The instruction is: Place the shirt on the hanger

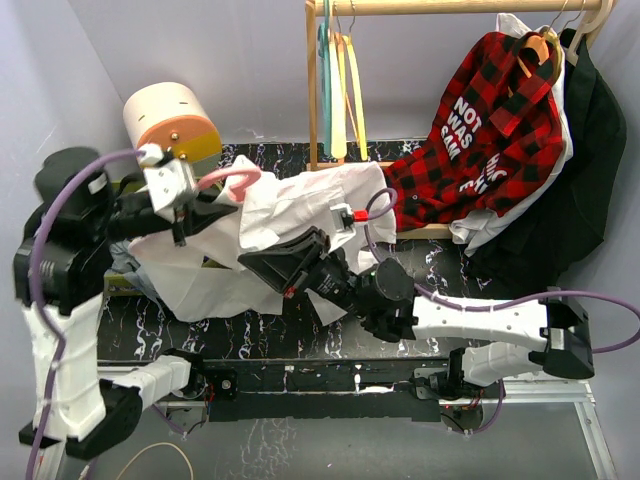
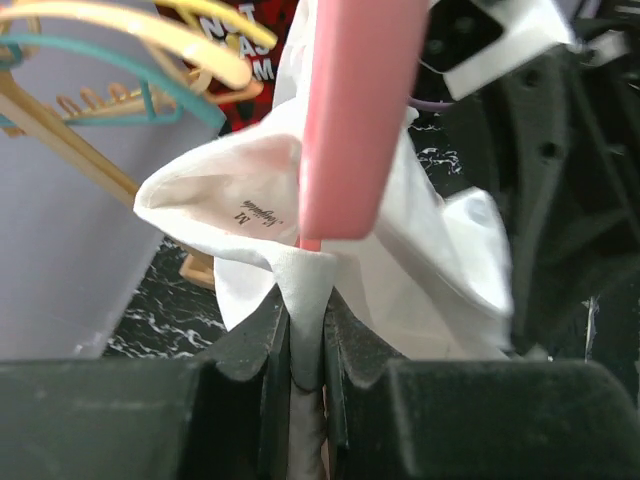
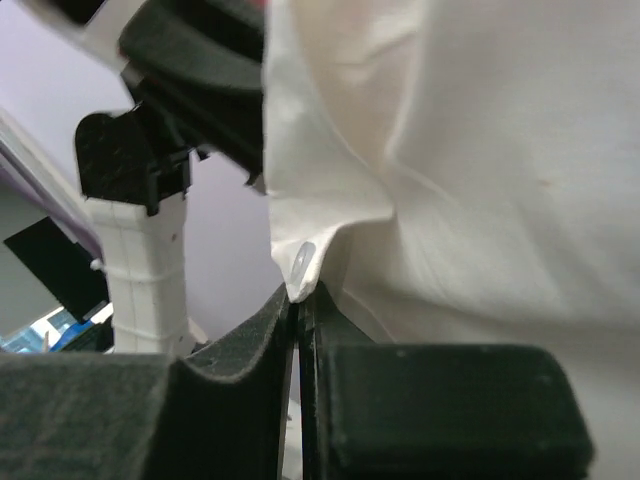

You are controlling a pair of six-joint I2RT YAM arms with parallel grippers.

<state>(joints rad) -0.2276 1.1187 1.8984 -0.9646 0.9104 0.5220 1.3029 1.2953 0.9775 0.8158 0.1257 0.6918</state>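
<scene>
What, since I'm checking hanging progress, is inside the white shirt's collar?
The pink hanger runs into the shirt at the collar; only one of its arms is hidden by cloth.

The shirt (image 2: pixel 420 270) is matt cloth, the hanger (image 2: pixel 350 120) smooth plastic.

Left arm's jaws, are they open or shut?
Shut: the left wrist view shows a fold of the white shirt pinched tight between them.

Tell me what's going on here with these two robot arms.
Both arms hold a white shirt over the table, apparently working it onto a pink hanger. The left gripper is pinched shut on cloth near the collar label, with the hanger rising just beyond it. The right gripper pinches a shirt edge by a button.
</scene>
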